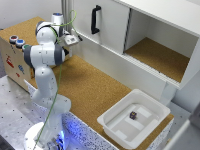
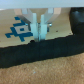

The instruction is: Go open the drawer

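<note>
My gripper hangs at the back of the cork counter, close to the end of the white cabinet at the exterior view's left. In the wrist view the two white fingers are shut together with nothing between them. They point down over a black strip that crosses the cork. A blue patterned marker lies beside them. The cabinet has a black handle on its door and a plain white front panel below. I cannot tell which part is the drawer.
An open cabinet compartment with a cork floor is at the exterior view's right. A white tray holding a small dark object stands at the counter's near right. A wooden box with coloured buttons stands at the left.
</note>
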